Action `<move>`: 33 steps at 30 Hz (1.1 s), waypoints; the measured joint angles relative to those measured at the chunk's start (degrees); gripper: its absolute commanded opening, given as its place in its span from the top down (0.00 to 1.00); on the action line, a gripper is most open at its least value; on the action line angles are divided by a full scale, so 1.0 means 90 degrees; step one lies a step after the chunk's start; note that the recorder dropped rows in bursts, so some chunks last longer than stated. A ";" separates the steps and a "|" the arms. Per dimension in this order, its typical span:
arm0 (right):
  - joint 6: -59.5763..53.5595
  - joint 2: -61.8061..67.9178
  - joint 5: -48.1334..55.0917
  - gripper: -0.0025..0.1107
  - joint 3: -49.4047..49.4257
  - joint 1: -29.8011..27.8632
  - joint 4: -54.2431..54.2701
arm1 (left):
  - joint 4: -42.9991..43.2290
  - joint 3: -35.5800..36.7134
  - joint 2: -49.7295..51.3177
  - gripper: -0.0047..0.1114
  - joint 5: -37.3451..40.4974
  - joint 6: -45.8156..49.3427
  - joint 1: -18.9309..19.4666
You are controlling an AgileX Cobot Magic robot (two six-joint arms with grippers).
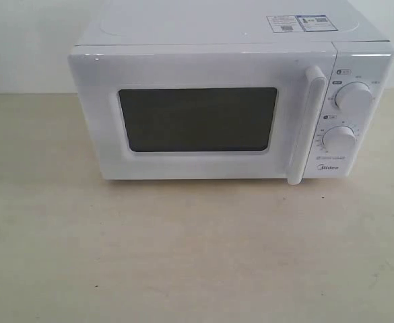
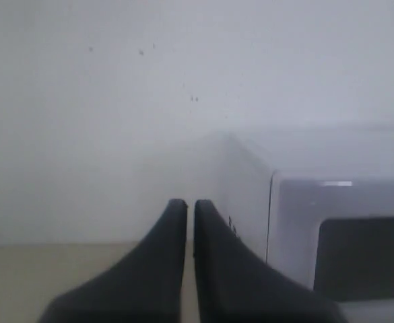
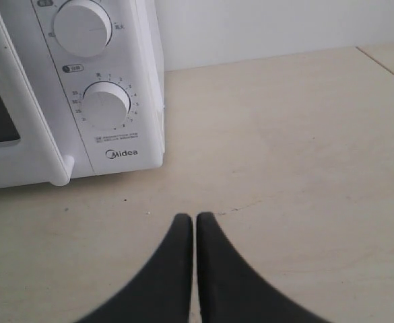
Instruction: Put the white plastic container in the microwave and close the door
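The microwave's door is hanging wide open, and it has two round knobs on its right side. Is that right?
Not quite. The door is not open: it is shut, flat against the front of the microwave, as the exterior view shows. The rest is as you said: the upper knob and the lower knob sit on its right side.

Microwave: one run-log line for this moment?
door: closed; white plastic container: not in view; left end effector: shut, empty; right end effector: shut, empty

Beige table [image 1: 197,256], plain white wall [image 1: 21,40]
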 measured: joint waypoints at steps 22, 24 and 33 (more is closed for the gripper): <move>0.0000 0.0000 0.0000 0.98 0.0000 0.0000 0.0000 | -0.0014 0.1449 0.0007 0.92 0.0675 0.0454 0.0000; 0.0000 0.0000 0.0000 0.98 0.0000 0.0000 0.0000 | -0.0014 0.1449 0.0007 0.92 0.0726 0.0342 0.0000; 0.0000 0.0000 0.0000 0.98 0.0000 0.0000 0.0000 | -0.0014 0.1449 0.0007 0.92 0.0726 0.0129 0.0129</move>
